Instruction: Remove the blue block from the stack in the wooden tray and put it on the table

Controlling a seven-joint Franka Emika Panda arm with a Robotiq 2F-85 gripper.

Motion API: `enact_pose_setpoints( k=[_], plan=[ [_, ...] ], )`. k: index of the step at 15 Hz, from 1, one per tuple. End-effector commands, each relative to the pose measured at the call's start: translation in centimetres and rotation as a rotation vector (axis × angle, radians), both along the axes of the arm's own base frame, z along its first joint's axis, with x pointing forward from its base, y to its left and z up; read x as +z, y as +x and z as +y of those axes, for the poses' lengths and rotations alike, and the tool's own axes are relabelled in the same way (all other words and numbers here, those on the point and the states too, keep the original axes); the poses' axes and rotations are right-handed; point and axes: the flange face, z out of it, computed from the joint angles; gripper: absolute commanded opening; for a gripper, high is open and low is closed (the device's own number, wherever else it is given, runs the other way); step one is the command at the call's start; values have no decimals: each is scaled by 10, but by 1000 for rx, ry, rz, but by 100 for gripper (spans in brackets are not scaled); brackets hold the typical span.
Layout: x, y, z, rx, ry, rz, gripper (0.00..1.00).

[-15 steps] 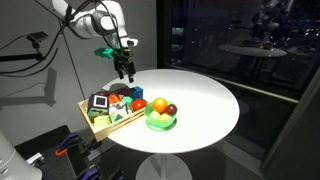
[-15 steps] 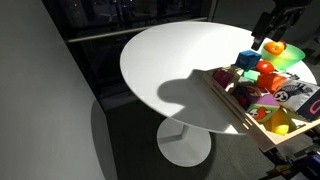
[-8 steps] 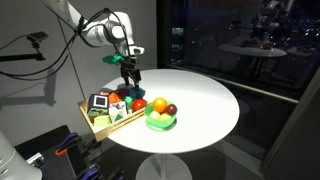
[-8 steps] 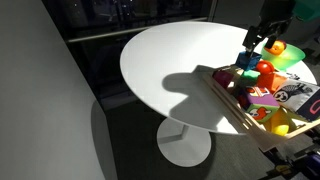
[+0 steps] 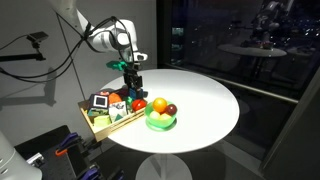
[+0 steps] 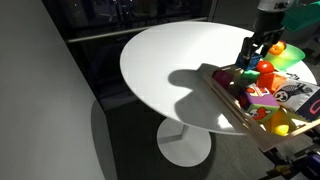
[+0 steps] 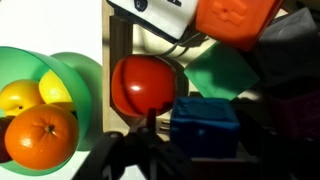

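The blue block (image 7: pixel 205 124) sits on top of other toys in the wooden tray (image 5: pixel 100 123), beside a red ball (image 7: pixel 146 84). In the wrist view my gripper (image 7: pixel 200 140) is open, with a dark finger on each side of the blue block and a small gap on the left side. In both exterior views the gripper (image 5: pixel 133 87) (image 6: pixel 258 55) hangs low over the tray's end nearest the green bowl. The block itself is partly visible in the exterior views.
A green bowl (image 5: pixel 160 122) with an orange (image 7: pixel 40 136) and lemons stands on the white round table (image 5: pixel 205 105) right next to the tray. An orange block (image 7: pixel 234 20), a green piece (image 7: pixel 215 72) and other toys crowd the tray (image 6: pixel 235 110).
The gripper has moved down over the tray, lowering around the blue block. The toys and bowl have not moved.
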Motion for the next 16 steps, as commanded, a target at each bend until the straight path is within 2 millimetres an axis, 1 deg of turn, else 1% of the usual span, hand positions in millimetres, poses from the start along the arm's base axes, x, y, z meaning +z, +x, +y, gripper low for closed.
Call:
enact_pose_setpoints(
  k=[1,2,3,6,9,13,14,15,16],
  plan=[
    [2,9,3,-15,-15,-15,49],
    [7,10,5,-16,-11,-20,40],
    [12,10,6,-14,-8,-28,35],
    [26,15,6,-21,0,-54,34],
    [39,27,5,-39,3,-90,34],
    [48,40,4,-86,-10,-137,34],
    [49,41,3,-95,-14,-142,84],
    [50,42,3,-103,-16,-146,85],
    [51,42,3,-109,-17,-149,91]
  ],
)
